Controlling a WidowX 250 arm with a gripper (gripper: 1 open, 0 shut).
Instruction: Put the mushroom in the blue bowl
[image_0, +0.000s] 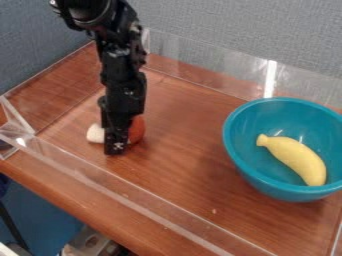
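Note:
The mushroom (132, 131) lies on its side on the wooden tray floor at the left, its cream stem (95, 132) pointing left and its red-brown cap to the right. My gripper (120, 135) points straight down onto its middle. The near black finger (118, 145) stands in front of the mushroom, between stem and cap, and the far finger is hidden behind it. How tightly the fingers press on the mushroom is not visible. The blue bowl (247, 150) sits at the right, well apart from the gripper.
A yellow banana (294, 158) lies inside the bowl. Clear acrylic walls (94, 165) ring the wooden tray, with a low front wall near the camera and a taller back wall (254, 75). Bare wood (181, 130) lies between mushroom and bowl.

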